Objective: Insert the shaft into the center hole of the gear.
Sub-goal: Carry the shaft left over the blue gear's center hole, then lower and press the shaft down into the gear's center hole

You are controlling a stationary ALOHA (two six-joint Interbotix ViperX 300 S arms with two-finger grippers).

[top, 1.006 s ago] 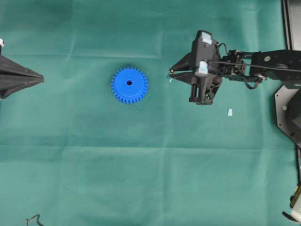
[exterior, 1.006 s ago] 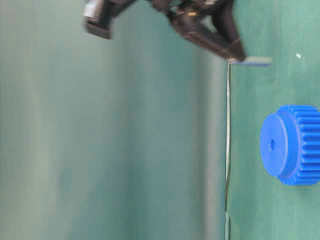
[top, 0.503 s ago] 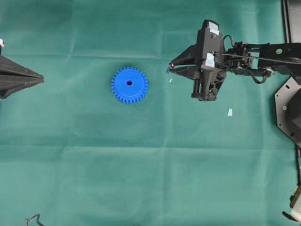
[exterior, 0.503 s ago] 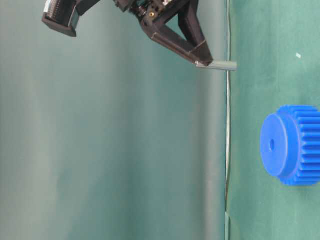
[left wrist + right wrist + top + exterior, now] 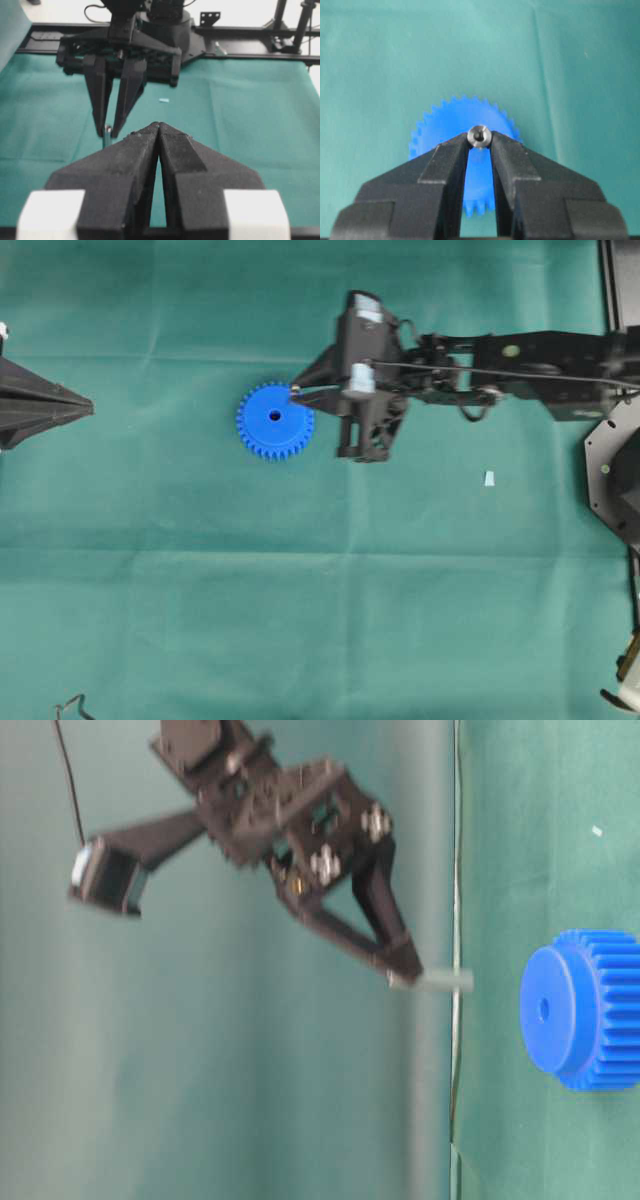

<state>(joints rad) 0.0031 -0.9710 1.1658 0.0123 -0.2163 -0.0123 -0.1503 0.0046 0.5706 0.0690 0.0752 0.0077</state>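
Note:
The blue gear lies flat on the green cloth, centre hole facing up. My right gripper hovers over the gear's upper right rim, shut on the shaft, a short silvery pin pointing down at the gear. In the table-level view the shaft sticks out past the fingertips. Its end stands a short gap off the gear face, a little to one side of the hole. My left gripper is shut and empty, resting at the left edge. In the left wrist view its fingers hide the gear.
A small pale scrap lies on the cloth to the right of the gear, in front of the right arm. A black frame borders the right edge. A wire bit sits at the bottom left corner.
The right arm has carried the shaft up off the cloth and leftward, from well right of the gear to over its rim. The left gripper and gear have not moved.

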